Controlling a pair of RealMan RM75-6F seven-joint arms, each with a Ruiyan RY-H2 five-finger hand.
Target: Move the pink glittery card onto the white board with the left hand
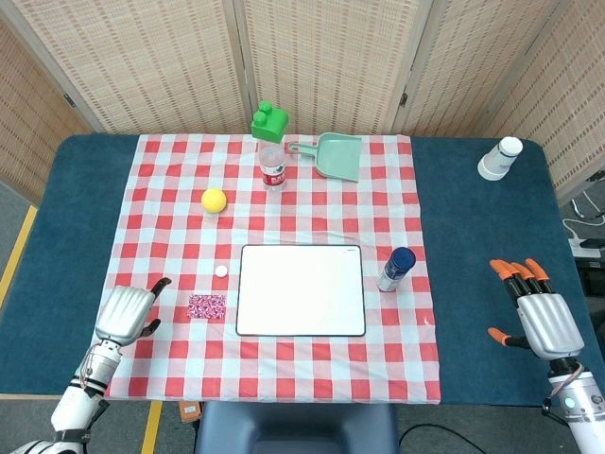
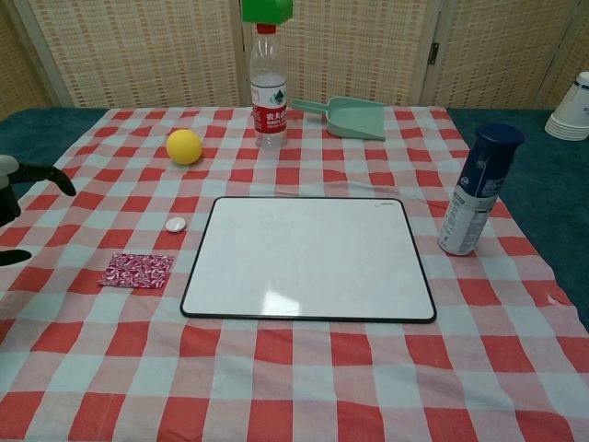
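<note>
The pink glittery card point(image 1: 207, 305) point(image 2: 136, 271) lies flat on the checked cloth, just left of the white board point(image 1: 301, 289) point(image 2: 309, 258). My left hand point(image 1: 126, 313) point(image 2: 17, 191) hovers over the cloth's left edge, a short way left of the card, fingers apart and holding nothing. My right hand point(image 1: 535, 314) stays over the blue table at the far right, open with its fingers spread; the chest view does not show it.
A small white cap point(image 1: 220, 271) lies beside the board's top-left corner. A yellow ball point(image 1: 215, 200), a water bottle point(image 1: 272, 168) topped by a green block point(image 1: 268, 121), and a green dustpan point(image 1: 333, 155) stand farther back. A blue can point(image 1: 396, 270) stands right of the board, paper cups point(image 1: 499, 158) far right.
</note>
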